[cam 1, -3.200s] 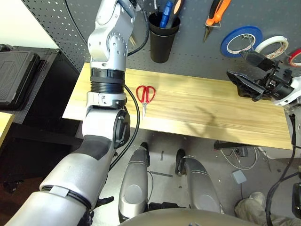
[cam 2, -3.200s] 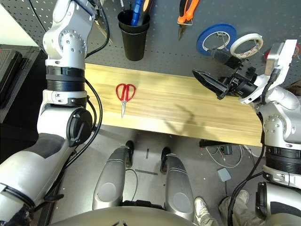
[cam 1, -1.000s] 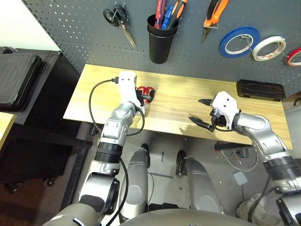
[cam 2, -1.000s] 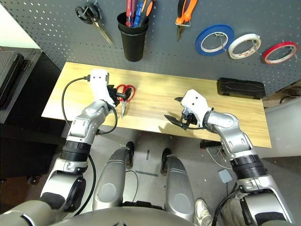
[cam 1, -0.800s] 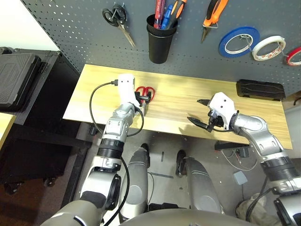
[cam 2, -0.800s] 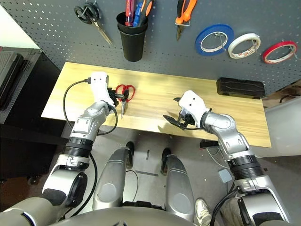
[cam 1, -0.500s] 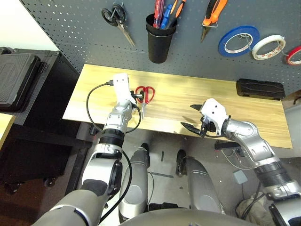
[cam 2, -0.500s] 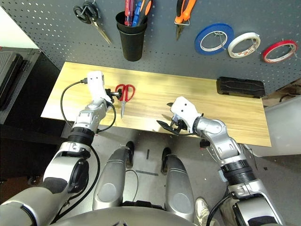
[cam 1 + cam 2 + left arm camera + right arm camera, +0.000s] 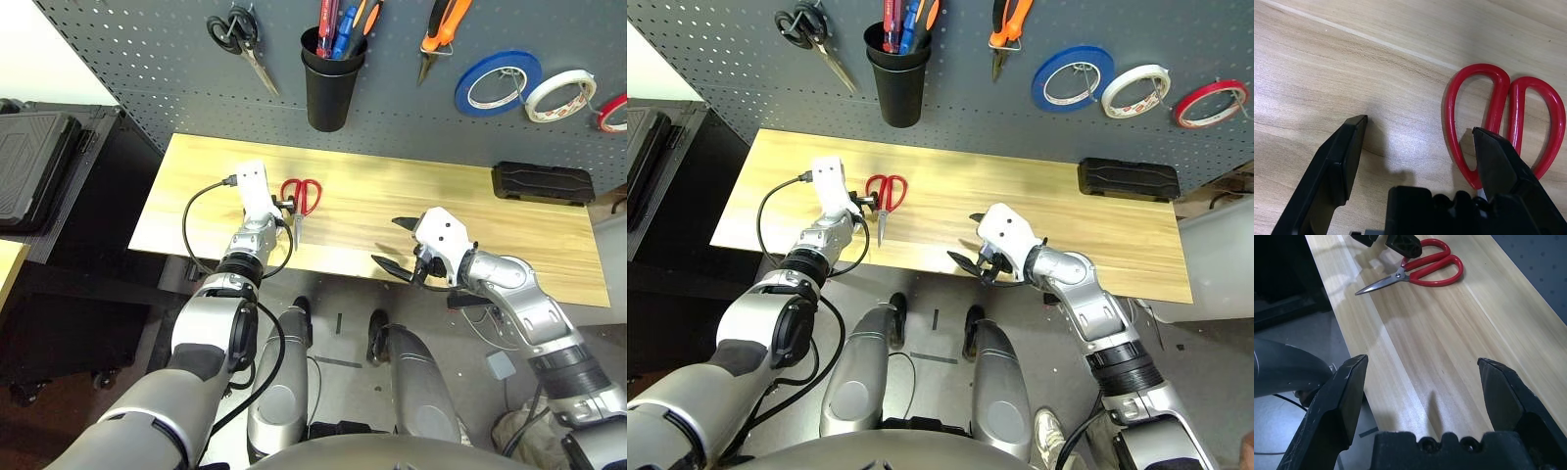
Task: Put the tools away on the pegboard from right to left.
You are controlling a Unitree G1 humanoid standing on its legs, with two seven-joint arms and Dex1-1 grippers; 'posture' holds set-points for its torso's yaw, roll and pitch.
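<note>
The red-handled scissors [image 9: 303, 199] lie flat on the wooden table [image 9: 509, 245], blades pointing toward the near edge, below the black cup holder [image 9: 327, 83] on the pegboard [image 9: 147, 59]. Our left gripper [image 9: 1418, 147] sits just at their 9 o'clock, jaws spread wide, one finger [image 9: 1498, 164] over a handle loop. Our right gripper [image 9: 400, 247] hovers over the front edge, at 4 o'clock of the scissors and well apart, jaws likewise open and empty.

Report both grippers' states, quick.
Left gripper: open, empty, jaws beside the red-handled scissors.
Right gripper: open, empty.
</note>
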